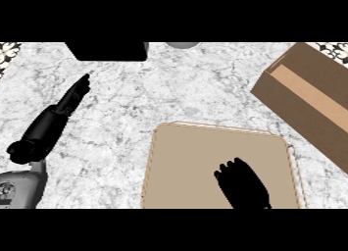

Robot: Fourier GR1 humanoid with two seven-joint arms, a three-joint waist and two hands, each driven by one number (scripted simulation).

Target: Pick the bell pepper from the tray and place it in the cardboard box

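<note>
One robot hand over the tray, no bell pepper in sight

Nearest, the right robot hand [241, 184] hung over the tan tray [178, 166], fingers bent downward; whether they clasped the pepper I could not tell, since no pepper showed anywhere. Further off to its right lay the cardboard box [317, 105], its long axis slanting away. The left robot hand [73, 95] rested straight-fingered on the desk [169, 88], well apart.

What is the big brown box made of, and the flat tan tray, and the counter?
The box looks like cardboard: matte brown, with a paler inner strip. The tray is plain matte tan with a thin raised rim; it could be wood or plastic, I cannot tell which. The counter looks like polished marble or stone: white with grey veins.
</note>
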